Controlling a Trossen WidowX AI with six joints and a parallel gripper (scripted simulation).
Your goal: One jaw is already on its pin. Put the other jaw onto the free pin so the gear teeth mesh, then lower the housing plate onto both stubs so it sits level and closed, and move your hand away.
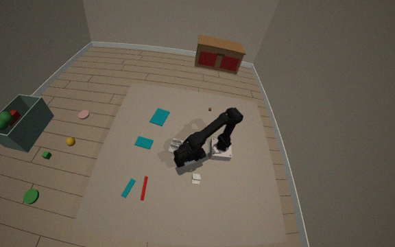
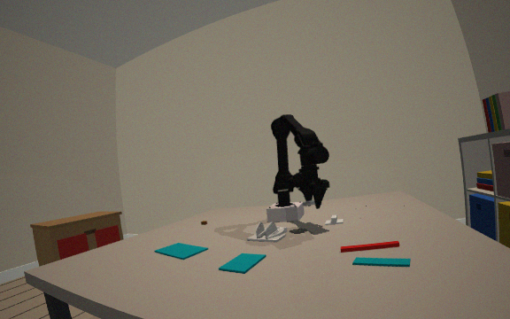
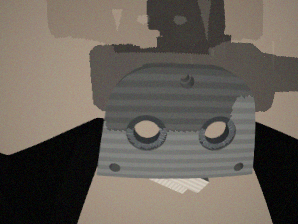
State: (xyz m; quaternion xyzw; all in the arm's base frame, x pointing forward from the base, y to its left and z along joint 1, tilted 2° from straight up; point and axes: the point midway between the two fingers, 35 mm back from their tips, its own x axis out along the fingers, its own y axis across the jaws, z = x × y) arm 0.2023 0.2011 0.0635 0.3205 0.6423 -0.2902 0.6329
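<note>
My gripper (image 1: 190, 159) (image 2: 314, 203) (image 3: 177, 128) is shut on the grey housing plate (image 3: 175, 161) (image 2: 309, 203), held by its two side edges above the table. The plate has two large round holes and small dimples in the wrist view. The white base (image 1: 172, 149) (image 2: 264, 239) lies beside the gripper, towards the teal plates. Two pale jaws (image 2: 267, 231) stand on it; whether their teeth mesh is too small to tell. The arm hides part of the base in the top view. A pale corner (image 3: 184, 185) shows beneath the plate in the wrist view.
A small white stand (image 1: 196, 178) (image 2: 334, 220) is near the gripper. Teal plates (image 1: 160, 116) (image 1: 144, 143) (image 2: 181, 251) (image 2: 243, 262), a teal strip (image 1: 128, 188) (image 2: 382, 262) and a red bar (image 1: 144, 188) (image 2: 370, 246) lie farther out. A small brown cube (image 1: 210, 109) (image 2: 204, 222) lies beyond the arm.
</note>
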